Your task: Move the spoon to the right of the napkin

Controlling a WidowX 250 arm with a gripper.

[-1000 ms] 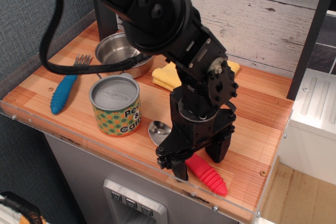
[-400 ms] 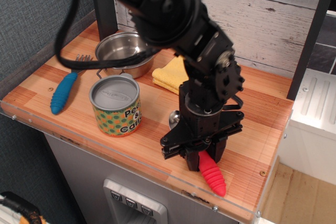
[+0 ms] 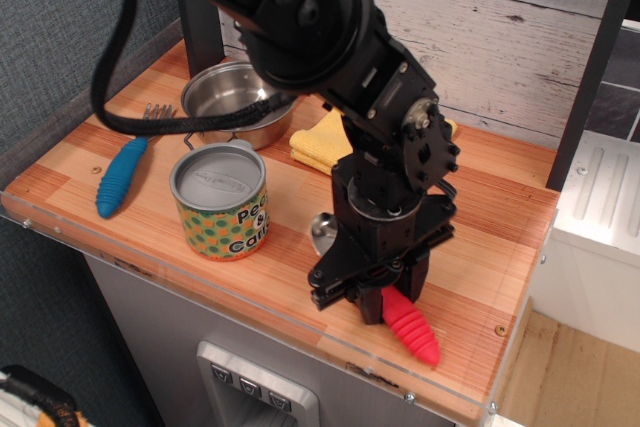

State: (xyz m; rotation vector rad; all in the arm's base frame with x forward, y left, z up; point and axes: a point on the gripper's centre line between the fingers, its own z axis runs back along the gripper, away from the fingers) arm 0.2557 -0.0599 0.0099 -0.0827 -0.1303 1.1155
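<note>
The spoon lies near the front edge of the wooden table [image 3: 500, 207]. Its red ribbed handle [image 3: 414, 331] sticks out to the front right from under my gripper [image 3: 372, 297], and its shiny bowl [image 3: 323, 231] shows to the left behind the gripper. The gripper stands straight down over the handle's bowl-side part, jaws closed around it. The yellow napkin [image 3: 320, 143] lies at the back, mostly hidden behind my arm, beside the steel pot.
A steel pot [image 3: 232, 104] stands at the back left. A printed can [image 3: 220, 201] stands front left, close to the spoon's bowl. A blue-handled fork [image 3: 122, 174] lies at the left edge. A clear rim runs along the table's front.
The gripper has closed on the red handle. The spoon has turned and shifted a little, its bowl moving right and back.
</note>
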